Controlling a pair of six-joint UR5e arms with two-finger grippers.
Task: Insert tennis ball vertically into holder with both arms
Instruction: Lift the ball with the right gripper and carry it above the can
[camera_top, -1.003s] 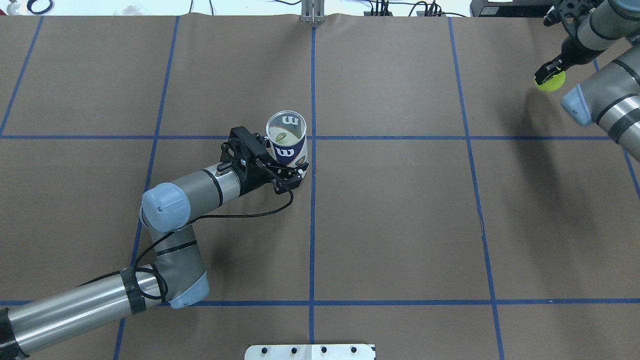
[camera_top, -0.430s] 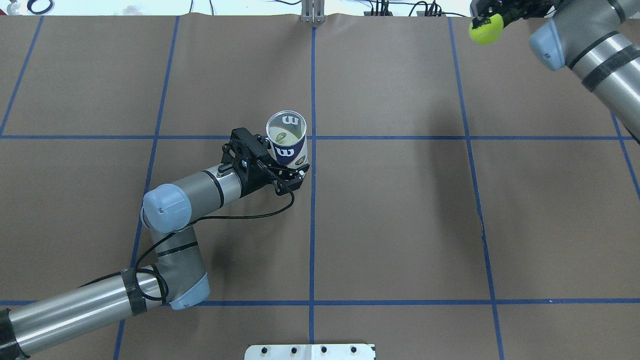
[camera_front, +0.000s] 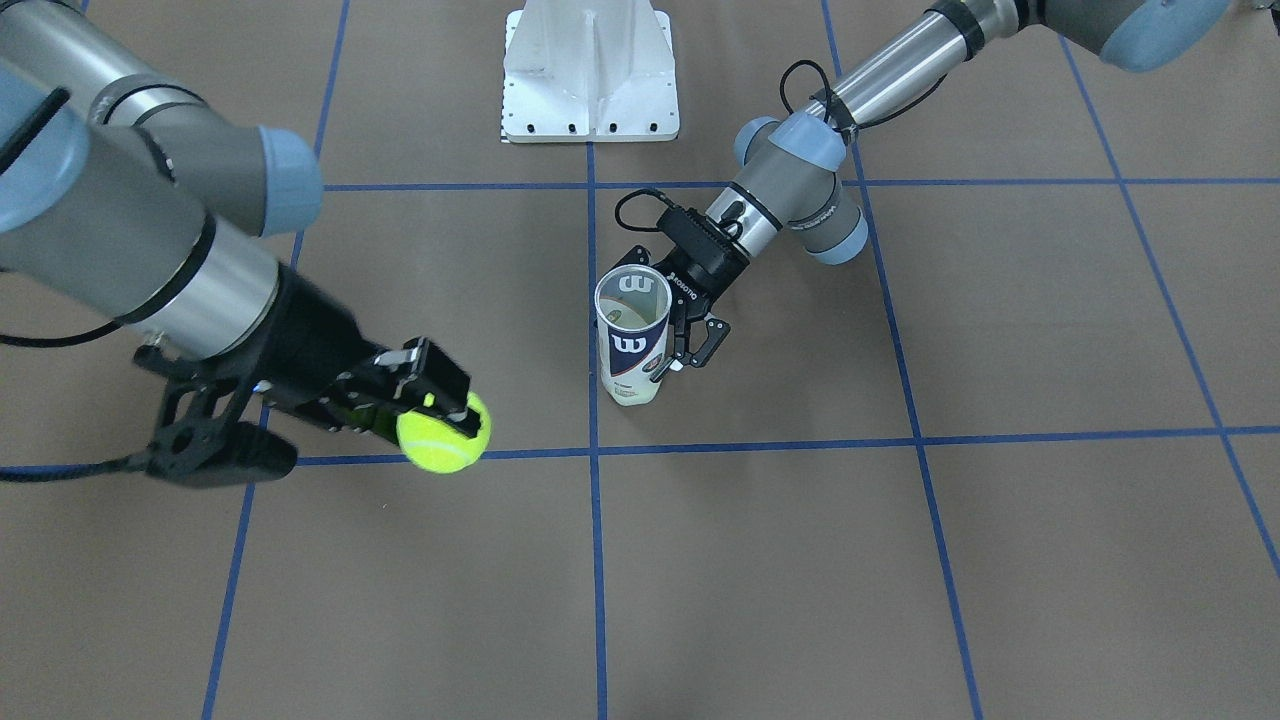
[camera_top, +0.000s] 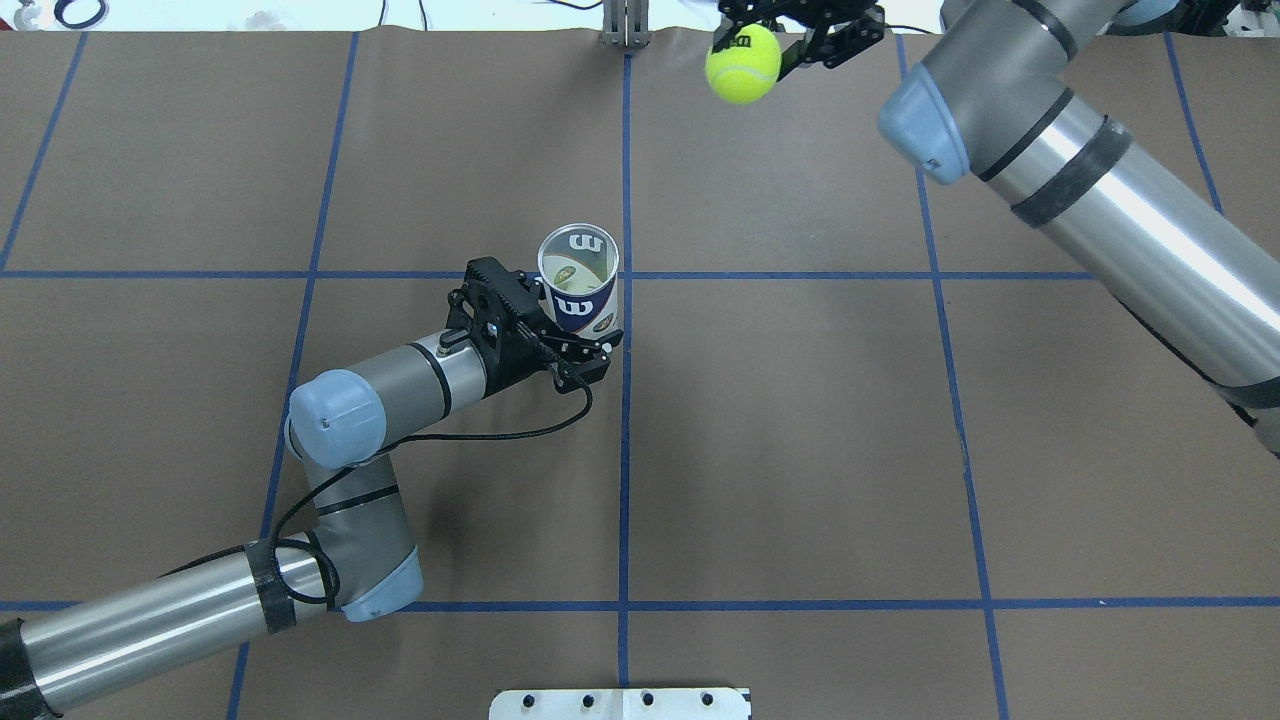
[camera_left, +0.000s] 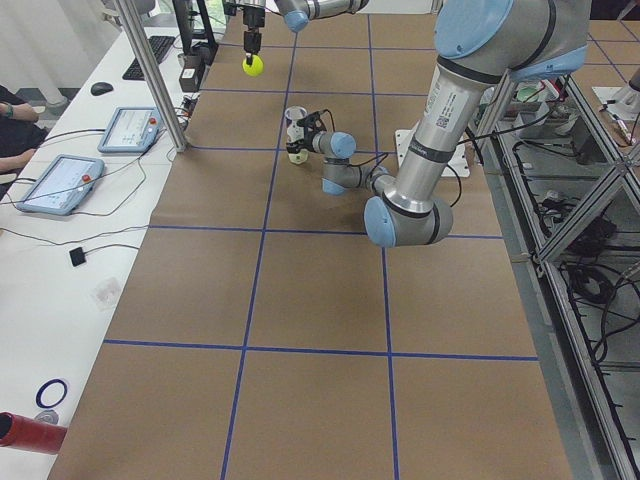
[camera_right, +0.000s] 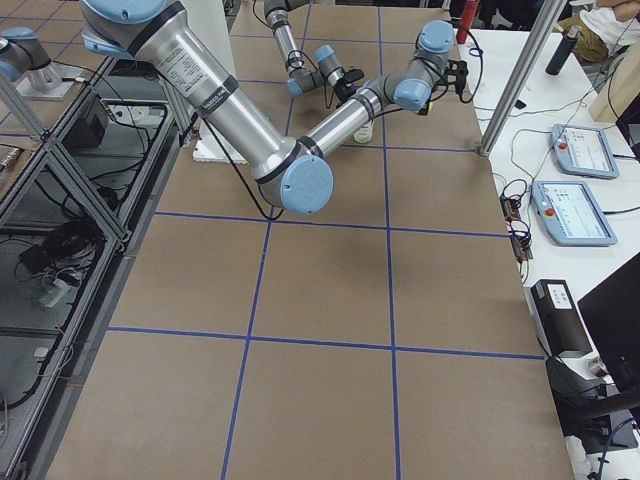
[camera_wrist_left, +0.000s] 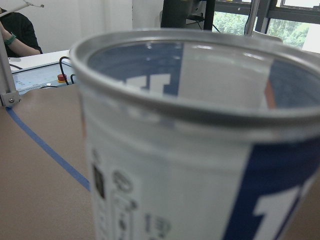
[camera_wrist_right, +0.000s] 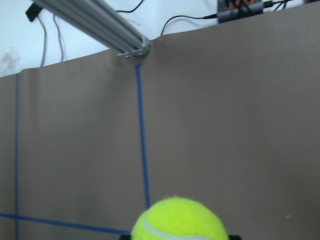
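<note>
Noting right fingers (camera_top: 775, 45) grasping tennis ball (camera_top: 743, 63), swung inward since a second ago | left fingers (camera_top: 575, 345) open around upright holder (camera_top: 578, 290) | we judge insertion approach underway.

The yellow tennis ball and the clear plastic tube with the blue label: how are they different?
The yellow tennis ball is round and fuzzy; the clear plastic tube is tall, smooth and open on top. The ball hangs in the air in the right gripper; the tube stands upright on the table, between the left gripper's open jaws. Both are between black jaws.
</note>
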